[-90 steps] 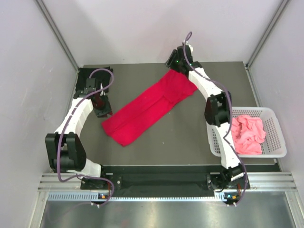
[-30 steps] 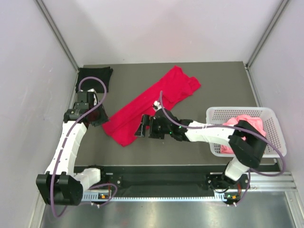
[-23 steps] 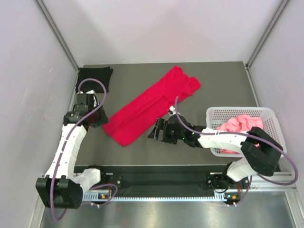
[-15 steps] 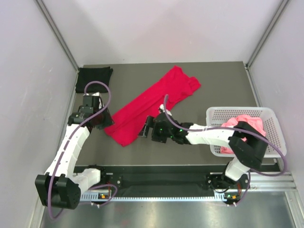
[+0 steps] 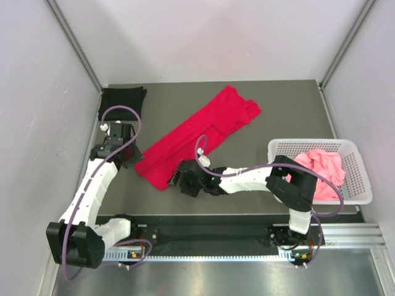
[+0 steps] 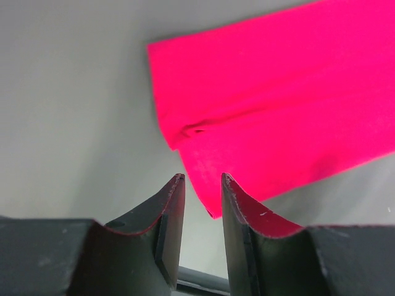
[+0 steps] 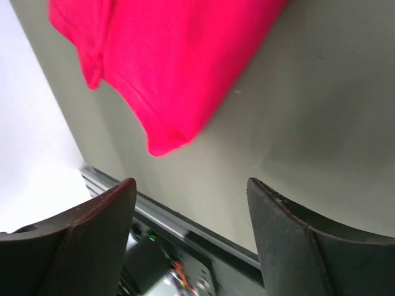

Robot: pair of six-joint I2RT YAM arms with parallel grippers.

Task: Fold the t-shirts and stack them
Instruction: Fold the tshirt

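Red t-shirt [image 5: 197,139], folded into long strip, lies diagonally across middle of tabletop [image 5: 278,111]. Left jaws, narrowly parted and gripping nothing, sit at strip's near-left end, cloth corner showing in gap. Right jaws, wide apart and empty, hover low just beside same end. Black t-shirt [image 5: 122,98] lies folded at far-left corner. Salmon pink t-shirt [image 5: 324,169] lies crumpled in white basket [image 5: 290,148] at right edge.
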